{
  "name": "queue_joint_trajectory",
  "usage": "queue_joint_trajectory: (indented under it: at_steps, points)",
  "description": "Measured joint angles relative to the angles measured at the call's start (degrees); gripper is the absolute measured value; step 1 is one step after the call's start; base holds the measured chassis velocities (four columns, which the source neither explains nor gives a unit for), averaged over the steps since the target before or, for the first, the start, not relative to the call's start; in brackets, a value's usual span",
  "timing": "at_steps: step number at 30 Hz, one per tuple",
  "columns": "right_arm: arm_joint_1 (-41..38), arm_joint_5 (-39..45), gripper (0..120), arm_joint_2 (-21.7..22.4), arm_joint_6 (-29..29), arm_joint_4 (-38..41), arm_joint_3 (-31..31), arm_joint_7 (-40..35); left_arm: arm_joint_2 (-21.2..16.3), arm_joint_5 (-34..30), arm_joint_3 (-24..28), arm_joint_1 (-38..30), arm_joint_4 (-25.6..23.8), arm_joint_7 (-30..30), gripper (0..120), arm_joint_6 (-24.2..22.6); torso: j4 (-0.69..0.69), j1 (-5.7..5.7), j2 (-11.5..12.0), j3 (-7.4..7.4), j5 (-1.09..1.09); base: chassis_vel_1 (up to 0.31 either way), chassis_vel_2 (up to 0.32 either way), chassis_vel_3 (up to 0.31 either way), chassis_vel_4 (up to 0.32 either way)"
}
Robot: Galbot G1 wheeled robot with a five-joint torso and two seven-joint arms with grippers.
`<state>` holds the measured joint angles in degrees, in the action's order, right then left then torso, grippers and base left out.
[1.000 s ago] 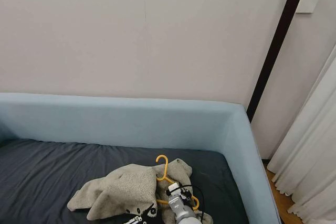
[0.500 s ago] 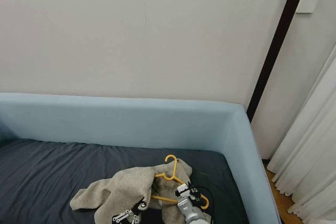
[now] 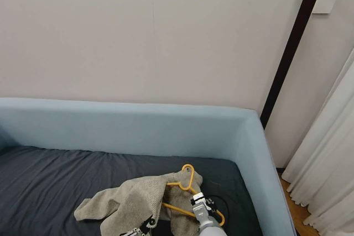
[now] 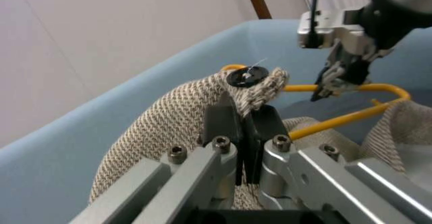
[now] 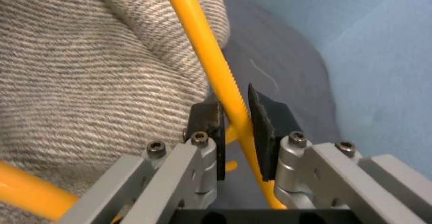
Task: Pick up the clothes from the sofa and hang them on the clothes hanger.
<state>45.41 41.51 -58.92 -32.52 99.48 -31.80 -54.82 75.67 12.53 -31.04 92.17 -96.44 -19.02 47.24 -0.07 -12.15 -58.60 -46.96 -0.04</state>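
A: Entry one: which step is in hand?

B: Dressing the hanger, by my reading. The grey knit garment [image 3: 130, 202] lies bunched on the dark seat of the sofa [image 3: 138, 121], lower middle of the head view. The yellow hanger [image 3: 187, 183] rests partly on it, hook pointing toward the backrest.

A: Entry two: the claws?

B: The left gripper [image 4: 244, 119] is at the lower edge of the head view, its fingers pressed together on a raised fold of the knit just beside a black button [image 4: 247, 76]. The right gripper [image 5: 236, 114] is just to the right of it, clamped on the hanger's yellow bar, which runs between its pads.

A: Entry three: what does the next move call for?

B: Likely drawing the held fold over the hanger's arm while the other claw keeps the bar steady. The knit looks loose and could slip or snag on the hook.

A: Entry four: the count?

B: Garment, one. Hanger, one. Button seen, one. Grippers, two, both engaged. Sofa, one.
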Motion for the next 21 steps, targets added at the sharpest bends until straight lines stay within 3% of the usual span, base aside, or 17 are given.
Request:
queue_joint_trajectory:
  at_steps: [8, 21]
  points:
    - [1.96, 0.62, 11, 3.91, -0.35, 4.42, -0.81, -0.44, 0.48, 0.13, 1.03, -1.00, 0.08, 0.43, 0, -0.04, -0.01, 0.00, 0.00, 0.00, -0.01, 0.000, 0.000, 0.000, 0.000]
    - [-2.02, 0.64, 11, -1.21, -1.90, -4.29, -1.58, -0.55, 0.87, 1.87, 5.11, 0.64, -1.67, 0.39, 0, -0.11, 0.00, 0.00, 0.00, 0.00, 0.00, 0.000, 0.000, 0.000, 0.000]
